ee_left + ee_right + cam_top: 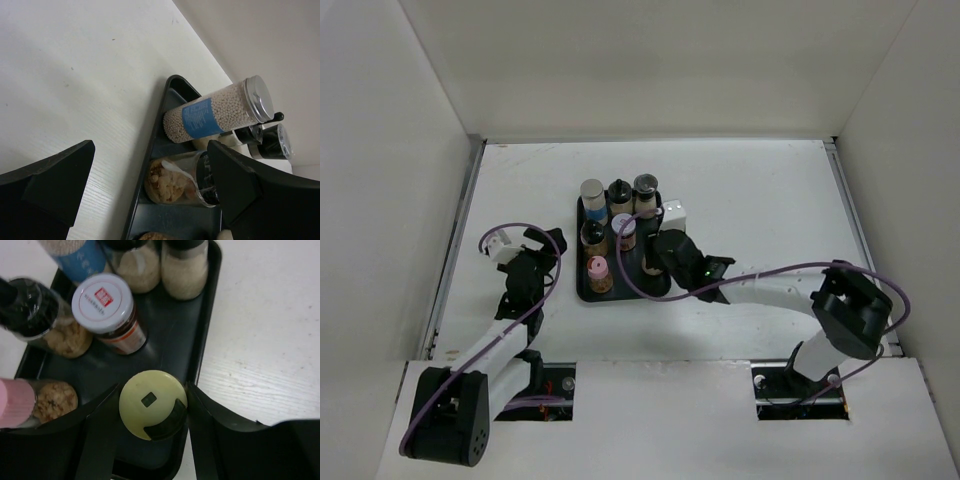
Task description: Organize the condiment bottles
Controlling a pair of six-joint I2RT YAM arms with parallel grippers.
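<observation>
A black tray point(581, 250) at the table's middle holds the condiment bottles. At the back stand a blue-labelled jar point(592, 195), a black-lidded jar point(619, 192) and a grey-lidded jar point(645, 186). In front of them are a dark-lidded jar point(593, 235), a white-lidded, red-labelled jar point(102, 302) and a pink-lidded jar point(598, 270). My right gripper point(152, 387) is shut on the pale yellow-lidded jar point(150, 402), which stands in the tray's near right corner. My left gripper point(150, 150) is open and empty, just left of the tray point(150, 145).
White walls close in the table on the left, right and back. Bare white table lies on all sides of the tray. Purple cables loop from both arms. The right arm reaches in over the tray's right rim point(212, 300).
</observation>
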